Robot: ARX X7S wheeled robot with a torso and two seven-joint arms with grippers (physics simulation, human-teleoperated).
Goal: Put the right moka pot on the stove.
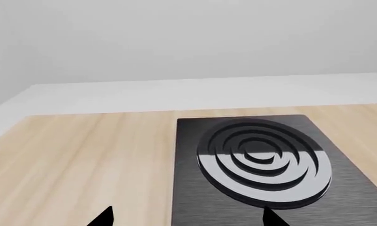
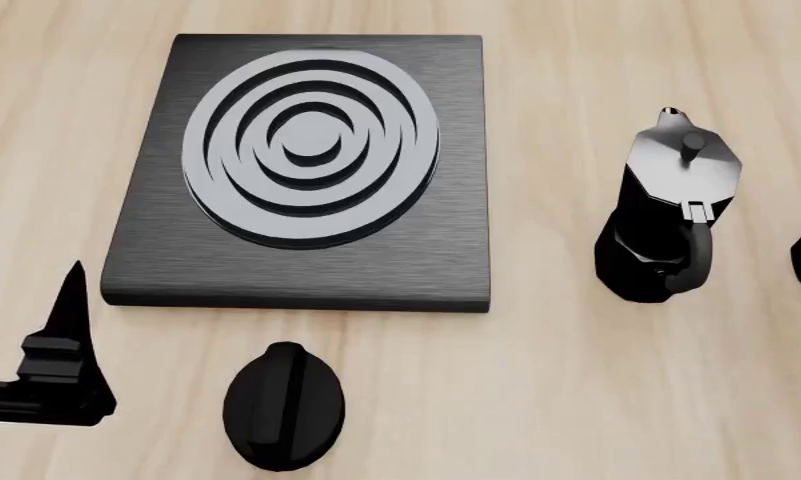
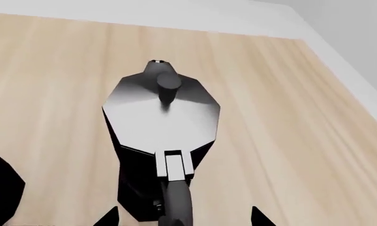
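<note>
The right moka pot (image 3: pixel 163 117) stands upright on the wooden table (image 3: pixel 289 141), handle toward the right gripper (image 3: pixel 182 217). It stands right of the stove (image 2: pixel 307 270), and apparently beyond the twin pot (image 2: pixel 667 215), well apart from the slab. The right gripper's fingertips are spread wide and hold nothing.

Recommended approach: advance level and straddle the black handle or faceted body, then close squarely. The glossy facets and shiny grey lid may slip.

The stove is flat brushed metal with raised concentric rings. The left gripper (image 1: pixel 187 219) is likewise spread and empty.
</note>
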